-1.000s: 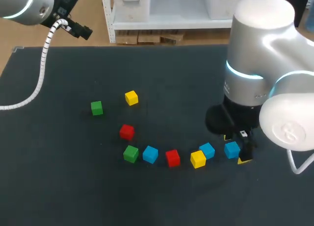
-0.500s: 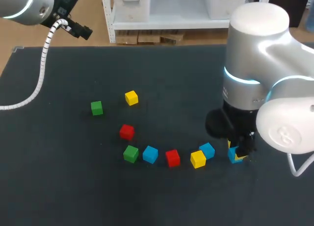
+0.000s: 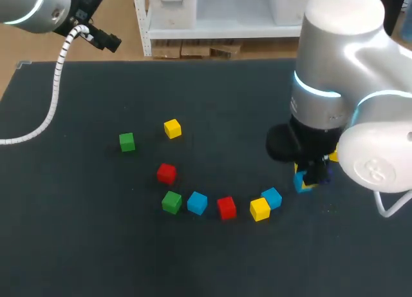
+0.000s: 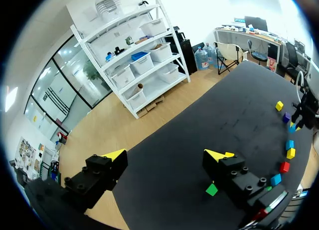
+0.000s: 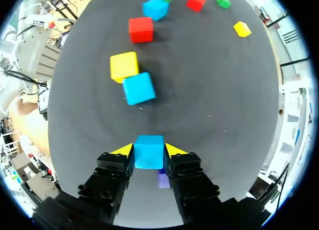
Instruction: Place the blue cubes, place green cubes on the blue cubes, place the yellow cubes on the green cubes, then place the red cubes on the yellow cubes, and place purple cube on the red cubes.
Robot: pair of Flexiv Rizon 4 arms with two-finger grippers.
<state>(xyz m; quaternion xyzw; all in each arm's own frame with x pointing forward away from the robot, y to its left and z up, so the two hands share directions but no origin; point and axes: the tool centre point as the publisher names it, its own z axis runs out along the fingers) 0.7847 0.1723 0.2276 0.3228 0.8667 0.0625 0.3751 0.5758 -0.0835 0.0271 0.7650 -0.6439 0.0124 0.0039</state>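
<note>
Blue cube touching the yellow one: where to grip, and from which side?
Come straight down from above. Put the fingers on the two opposite side faces of the blue cube that do not face the yellow cube; that neighbour touches one side, leaving no finger room.

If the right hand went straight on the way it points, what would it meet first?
Likely bare table; the purple cube, showing just beyond the blue cube held in the right hand, lies off to the side. Depth is unclear.
</note>
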